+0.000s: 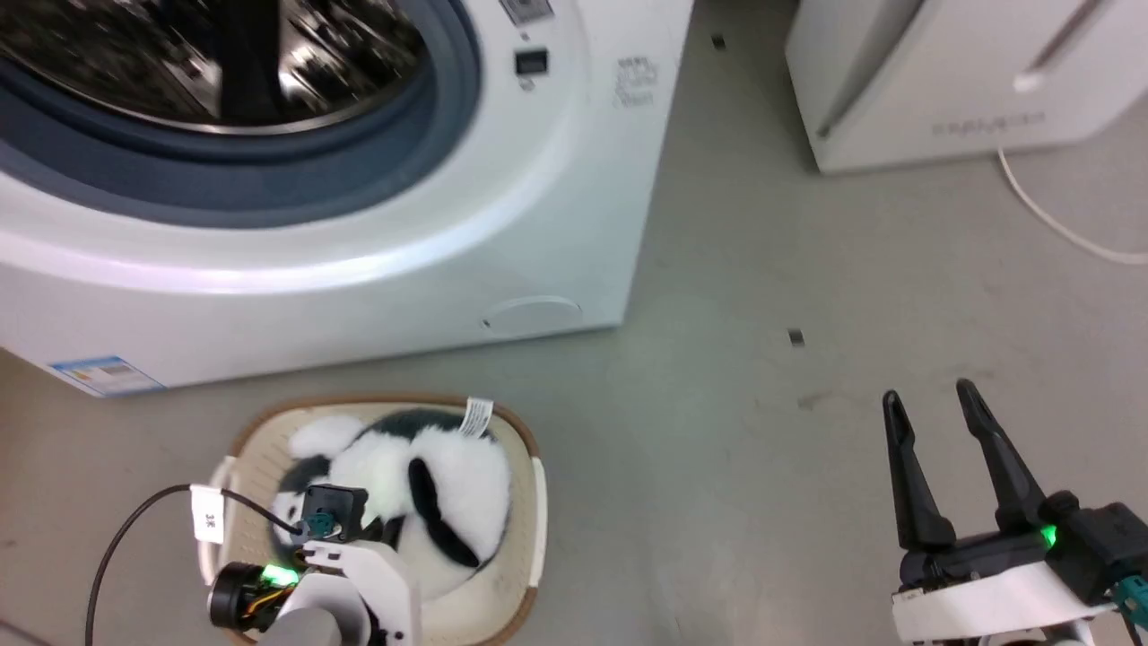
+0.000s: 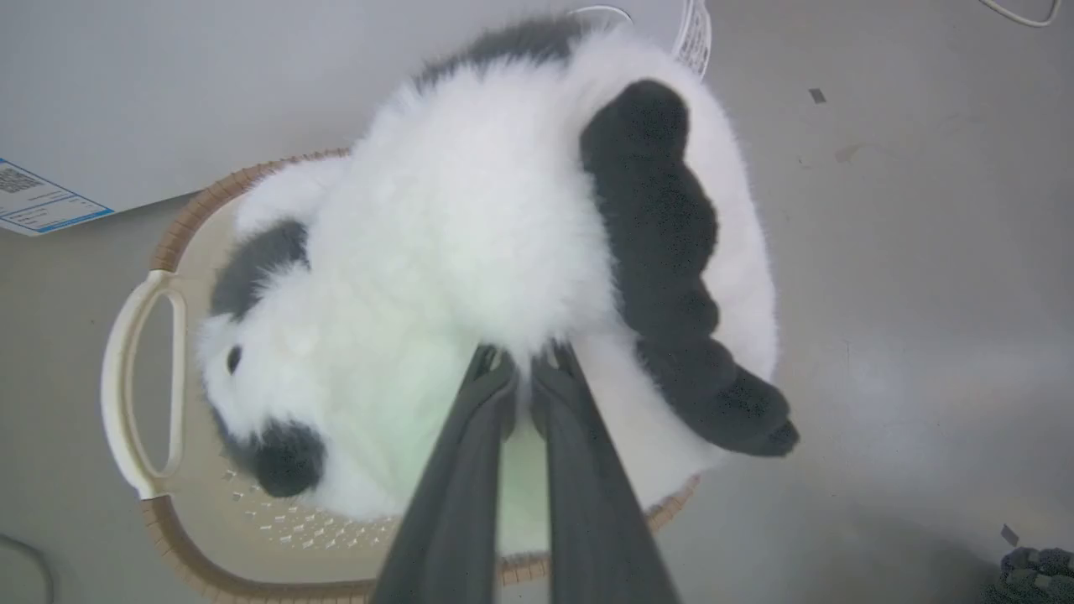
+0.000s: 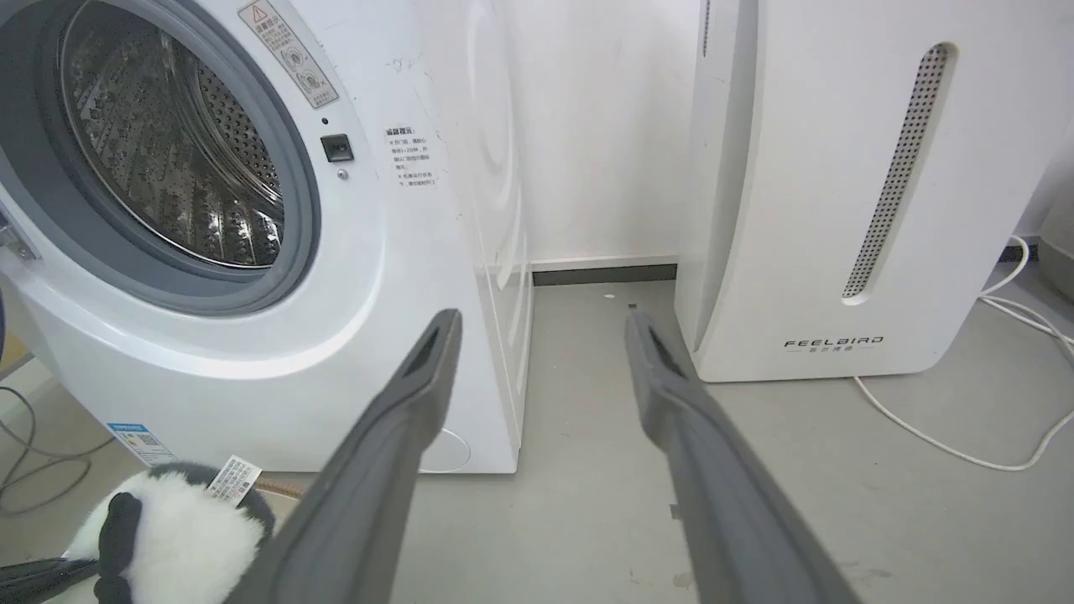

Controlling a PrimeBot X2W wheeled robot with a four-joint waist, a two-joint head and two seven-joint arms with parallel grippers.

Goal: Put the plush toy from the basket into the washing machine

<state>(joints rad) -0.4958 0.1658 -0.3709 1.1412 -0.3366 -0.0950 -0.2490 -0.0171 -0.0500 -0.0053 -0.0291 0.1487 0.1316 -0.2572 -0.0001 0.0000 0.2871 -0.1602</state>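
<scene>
The plush toy (image 1: 448,484), fluffy white with black patches and a white tag, sits in the cream basket (image 1: 536,502) on the floor in front of the washing machine (image 1: 502,215). In the left wrist view my left gripper (image 2: 522,361) is shut on the plush toy (image 2: 470,218), its fingertips pinched into the white fur, above the basket (image 2: 159,252). My right gripper (image 1: 933,399) stands open over bare floor at the lower right, nothing between its fingers. The right wrist view shows the washing machine (image 3: 394,277) with its steel drum (image 3: 168,159) exposed and the plush toy (image 3: 185,537) at the lower left.
A white FEELBIRD appliance (image 3: 839,210) stands right of the washer, with a white cable (image 1: 1049,215) trailing on the floor beside it. A narrow floor gap separates the two machines. A black cable with a label (image 1: 208,516) runs by my left wrist.
</scene>
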